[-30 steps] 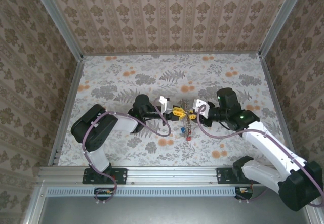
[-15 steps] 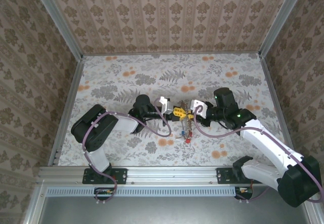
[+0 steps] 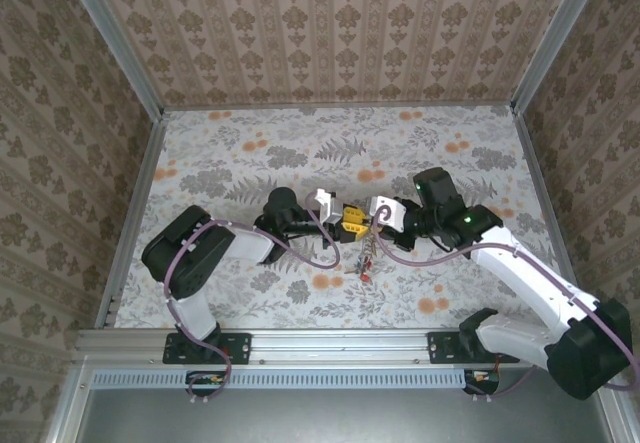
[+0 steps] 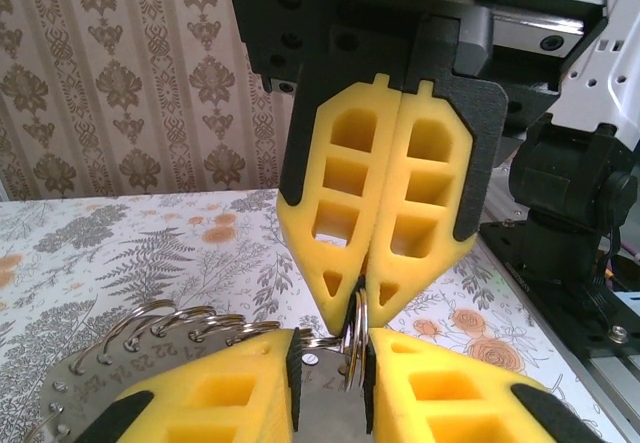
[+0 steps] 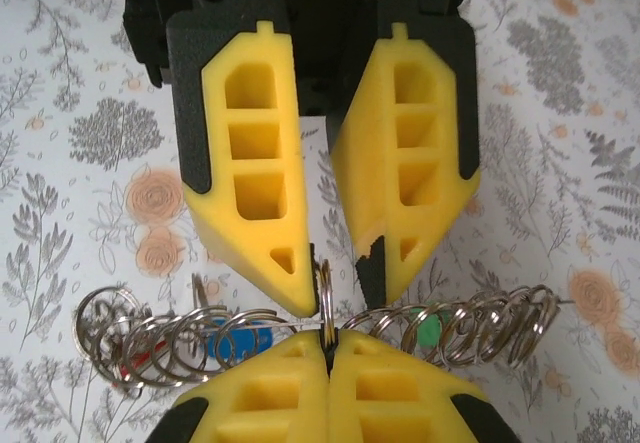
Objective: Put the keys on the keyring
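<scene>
- Right fingers [image 5: 262, 403], nearest in the right wrist view, are pressed flat together. One wire loop of the keyring [image 5: 480, 325] is nipped between their tips.
- Compared with a second ago, the right arm has swung a little leftward in the top view. Its fingers now meet the left arm's tip to tip instead of standing slightly off.
- Left fingers [image 4: 200, 408] are parted by a narrow gap and grip nothing firmly. In the right wrist view the pinched loop stands in that gap, just beside one tip and clear of the other.
- Seen through the gap in the left wrist view is a metal strip [image 4: 180, 355] with small holes and stamped numbers. The figures 22, 23 and 24 can be made out; the rest are too small to read.
- The keyring runs sideways from the pinch as a row of overlapping wire loops, held up between the two arms.
- Among the loops show a blue key [image 5: 243, 343] and a green key [image 5: 426, 331].
- In the top view the keys [image 3: 367, 265] trail below the meeting point towards the arm bases. Whether they touch the floral surface [image 3: 250, 153] cannot be told.
- Beyond stand patterned walls [image 3: 330, 33].
</scene>
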Available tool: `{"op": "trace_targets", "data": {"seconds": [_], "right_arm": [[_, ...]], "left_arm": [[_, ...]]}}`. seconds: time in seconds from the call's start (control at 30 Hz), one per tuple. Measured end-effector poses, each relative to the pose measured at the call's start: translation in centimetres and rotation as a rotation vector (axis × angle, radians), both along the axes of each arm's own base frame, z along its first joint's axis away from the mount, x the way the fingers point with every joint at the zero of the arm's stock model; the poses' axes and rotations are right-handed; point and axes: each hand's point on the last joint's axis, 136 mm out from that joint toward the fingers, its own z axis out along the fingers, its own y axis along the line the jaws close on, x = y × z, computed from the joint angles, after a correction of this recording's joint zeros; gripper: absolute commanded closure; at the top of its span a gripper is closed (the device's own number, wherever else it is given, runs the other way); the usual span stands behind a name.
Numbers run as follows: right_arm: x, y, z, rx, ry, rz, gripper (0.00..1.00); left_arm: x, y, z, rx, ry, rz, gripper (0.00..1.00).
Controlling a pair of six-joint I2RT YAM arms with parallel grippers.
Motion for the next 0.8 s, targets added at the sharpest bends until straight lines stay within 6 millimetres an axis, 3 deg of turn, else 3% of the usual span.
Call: {"op": "trace_targets", "data": {"seconds": [0.17, 0.37, 0.47, 0.6, 0.8], "right_arm": [[0.1, 0.0, -0.4, -0.09, 0.015, -0.009, 1.0], [0.9, -0.3, -0.3, -0.163, 0.012, -0.042, 1.0], [0.8, -0.5, -0.4, -0.168, 0.023, -0.057, 0.98], [0.7, -0.4, -0.1, -0.137, 0.031, -0.064, 0.81], [0.9, -2.0, 2.3, 0.052, 0.018, -0.122, 0.79]], "left_arm": [[0.2, -0.2, -0.3, 0.005, 0.009, 0.0, 0.82], [0.5, -0.4, -0.5, 0.011, 0.014, 0.006, 1.0], [0.5, -0.4, -0.6, 0.022, 0.002, 0.006, 1.0], [0.2, -0.4, -0.2, 0.041, -0.012, 0.009, 1.0], [0.1, -0.3, 0.1, 0.045, -0.003, 0.008, 1.0]]}}
